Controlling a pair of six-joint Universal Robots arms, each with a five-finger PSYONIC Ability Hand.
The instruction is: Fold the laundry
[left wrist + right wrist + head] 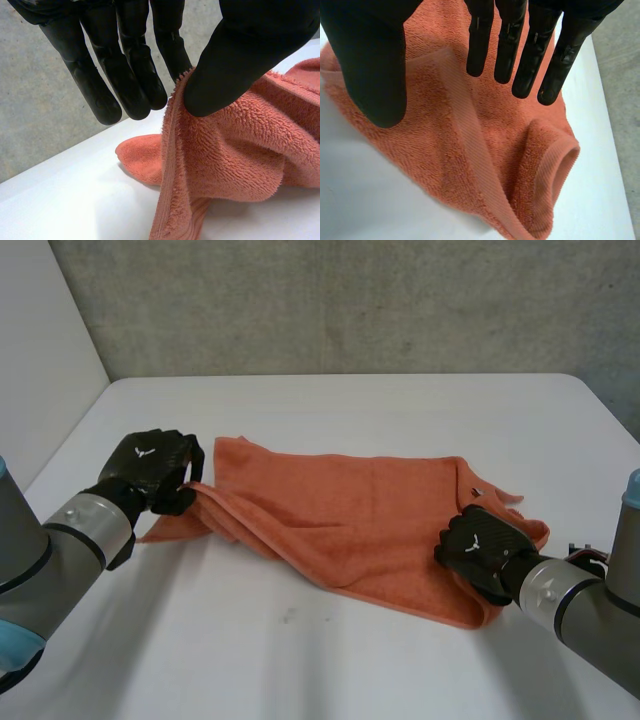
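An orange towel (350, 510) lies loosely folded and rumpled across the middle of the white table (360, 405). At the towel's left end, my left hand (150, 468) is raised slightly off the table. In the left wrist view its thumb (240, 60) pinches the towel's edge (235, 150) against the fingers, and the cloth hangs down from the grip. My right hand (482, 548) hovers over the towel's right end. There its fingers (505, 45) are straight and spread from the thumb above the hemmed corner (470, 150), holding nothing.
A grey concrete wall (350, 300) runs behind the table's far edge, and a white panel (40, 350) stands at the left. Bare tabletop lies in front of the towel (290, 640) and behind it.
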